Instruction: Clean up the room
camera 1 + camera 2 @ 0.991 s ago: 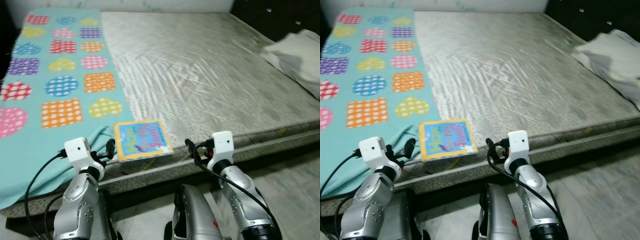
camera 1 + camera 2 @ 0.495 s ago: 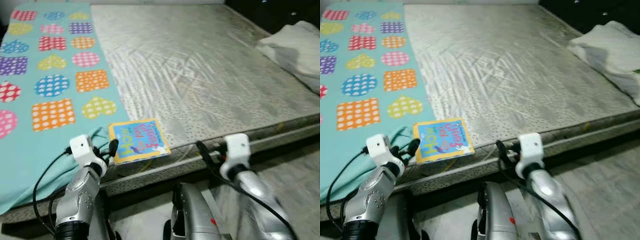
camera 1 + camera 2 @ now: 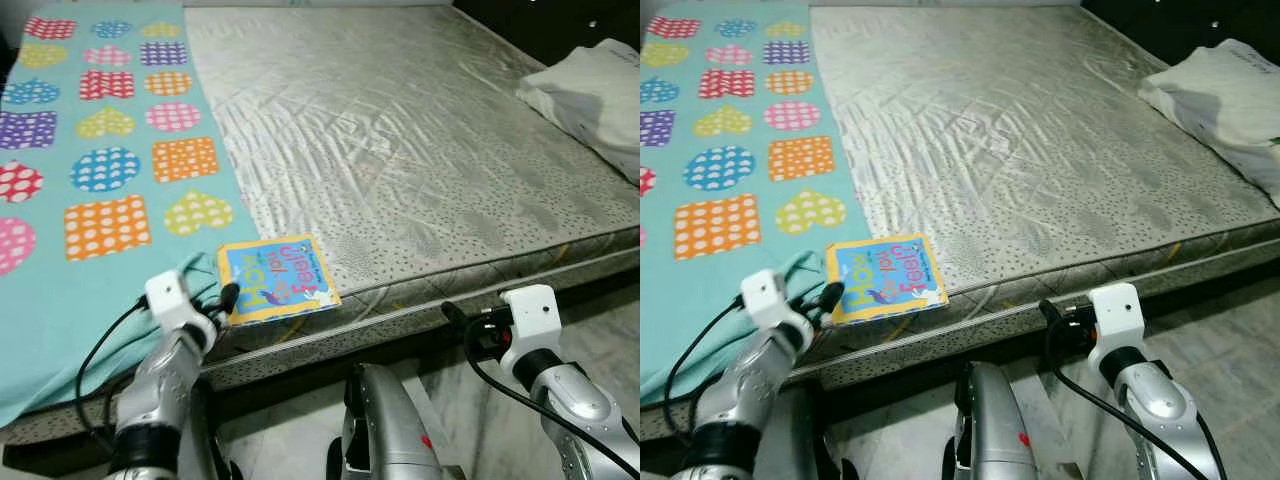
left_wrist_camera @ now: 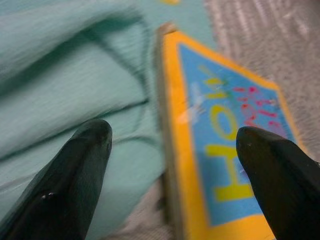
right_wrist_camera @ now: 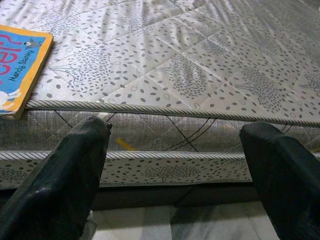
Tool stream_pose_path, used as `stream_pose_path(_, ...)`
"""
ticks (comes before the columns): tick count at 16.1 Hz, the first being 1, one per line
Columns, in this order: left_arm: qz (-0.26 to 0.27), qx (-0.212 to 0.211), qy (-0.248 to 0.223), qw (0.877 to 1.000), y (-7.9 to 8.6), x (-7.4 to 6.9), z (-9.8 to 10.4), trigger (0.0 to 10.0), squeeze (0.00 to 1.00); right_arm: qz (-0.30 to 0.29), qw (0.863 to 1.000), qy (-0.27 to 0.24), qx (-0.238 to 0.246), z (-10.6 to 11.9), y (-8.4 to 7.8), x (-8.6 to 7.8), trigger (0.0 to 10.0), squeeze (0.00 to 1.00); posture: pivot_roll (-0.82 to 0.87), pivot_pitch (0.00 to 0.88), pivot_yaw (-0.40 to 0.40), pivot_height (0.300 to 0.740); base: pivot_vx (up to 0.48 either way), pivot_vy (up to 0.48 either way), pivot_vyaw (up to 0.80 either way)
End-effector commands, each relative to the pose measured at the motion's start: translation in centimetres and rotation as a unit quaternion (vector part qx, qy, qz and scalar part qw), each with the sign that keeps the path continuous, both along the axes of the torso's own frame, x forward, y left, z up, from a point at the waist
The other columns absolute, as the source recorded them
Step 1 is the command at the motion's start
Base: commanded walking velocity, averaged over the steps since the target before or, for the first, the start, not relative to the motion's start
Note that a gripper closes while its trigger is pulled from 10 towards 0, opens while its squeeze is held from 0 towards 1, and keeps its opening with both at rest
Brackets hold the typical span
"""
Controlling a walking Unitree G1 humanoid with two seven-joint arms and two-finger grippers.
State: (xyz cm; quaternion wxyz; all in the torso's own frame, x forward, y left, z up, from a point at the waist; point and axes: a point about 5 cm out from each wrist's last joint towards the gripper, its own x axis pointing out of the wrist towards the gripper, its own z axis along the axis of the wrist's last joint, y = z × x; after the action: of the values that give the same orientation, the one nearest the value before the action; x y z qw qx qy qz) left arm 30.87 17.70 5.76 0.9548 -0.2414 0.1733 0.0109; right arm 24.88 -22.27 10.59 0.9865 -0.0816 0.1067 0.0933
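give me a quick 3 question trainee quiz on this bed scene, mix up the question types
1. True or false: the book lies at the mattress edge, partly on the teal blanket.
2. Which gripper is nearest the book? A) left gripper B) right gripper
3. Fill in: the white pillow lies on the robot's ____ side of the bed.

Key: 1 true; 2 A, its open fingers straddle the book's edge; 3 right.

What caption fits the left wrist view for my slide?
Open left gripper straddling the edge of a yellow-bordered book beside the teal blanket.
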Motion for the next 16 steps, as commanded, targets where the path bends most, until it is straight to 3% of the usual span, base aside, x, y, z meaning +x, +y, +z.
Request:
stream_pose_path(1,-0.006,0.002,-0.004,1.000,-0.4,0.1,0.2,10.0,0.00,0.007,1.000,-0.003,-0.003,0.5,-0.1,0.1,10.0,0.00,-0.22,0.129,-0.098,0.517,0.000,0.000,0.00)
stream_pose_path(4,-0.018,-0.004,-0.004,1.000,-1.2,0.0,0.1,10.0,0.00,0.020,1.000,-0.002,0.000,0.0,0.6,0.6,10.0,0.00,-0.21,0.123,-0.108,0.517,0.000,0.000,0.00)
stream_pose_path(12,-0.085,-0.035,0.058,0.994,-3.2,-0.6,-1.2,10.0,0.00,0.034,0.999,-0.011,0.001,0.1,1.1,1.2,10.0,0.00,-0.21,0.113,-0.106,0.517,0.000,0.000,0.00)
stream_pose_path(14,-0.119,-0.058,0.072,0.989,-4.1,-0.9,-1.7,10.0,0.00,0.048,0.999,-0.009,0.015,0.0,1.5,1.3,10.0,0.00,-0.22,0.110,-0.101,0.517,0.000,0.000,0.00)
stream_pose_path(16,-0.121,-0.093,0.082,0.985,-4.4,-1.1,-2.0,10.0,0.00,0.079,0.996,-0.003,0.046,0.7,2.3,1.0,10.0,0.00,-0.23,0.111,-0.094,0.517,0.000,0.000,0.00)
